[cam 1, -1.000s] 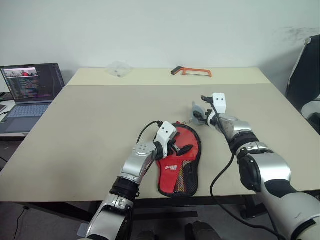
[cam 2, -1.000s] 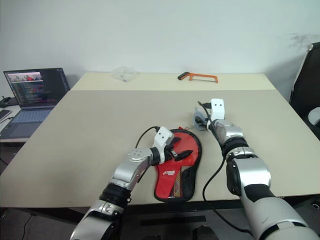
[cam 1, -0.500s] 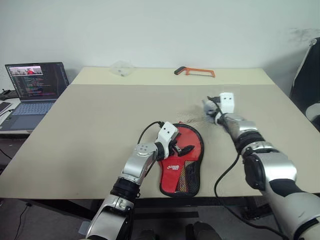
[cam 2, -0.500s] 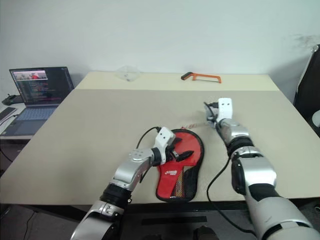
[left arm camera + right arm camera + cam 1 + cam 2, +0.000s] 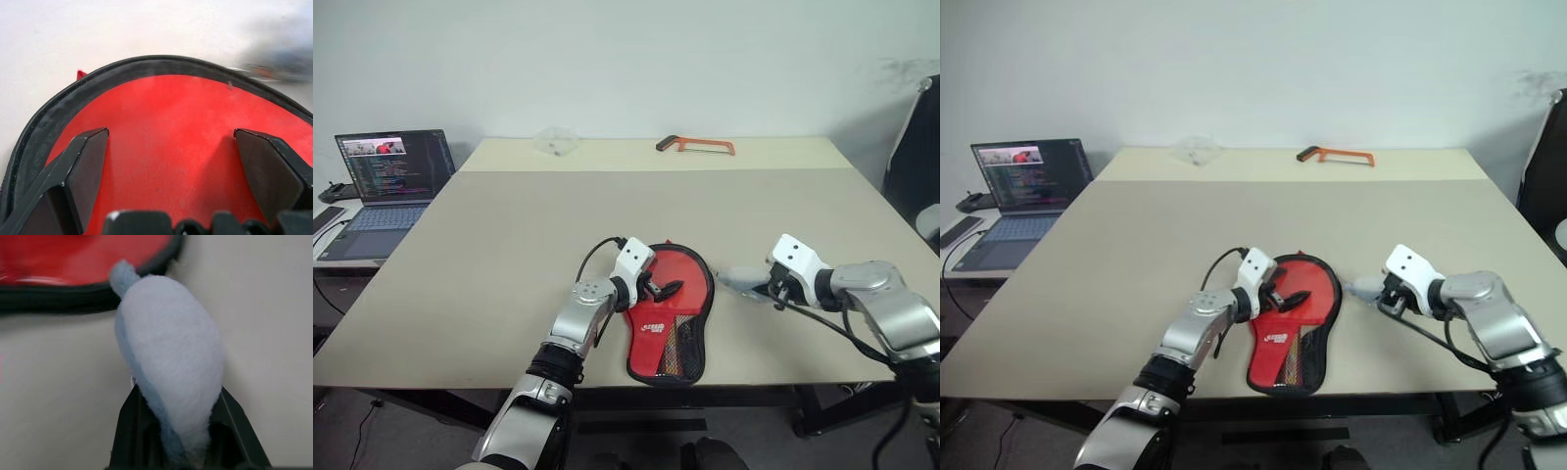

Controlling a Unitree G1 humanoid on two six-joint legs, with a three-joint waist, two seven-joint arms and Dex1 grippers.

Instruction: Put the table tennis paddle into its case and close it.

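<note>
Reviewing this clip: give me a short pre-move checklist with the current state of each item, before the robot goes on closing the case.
1. Left claw open over the red, black-edged fabric case: ok.
2. Right claw shut on the small grey-white fluffy pouch: ok.
3. Pouch clear of the case's rim: ok in the head views, lying just beside it.
4. Red paddle fully inside the case: cannot tell, the cover hides it.
5. Zipper closed around the edge: cannot tell.
6. Orange-framed hacksaw at the beige table's far edge, out of the way: ok.
</note>
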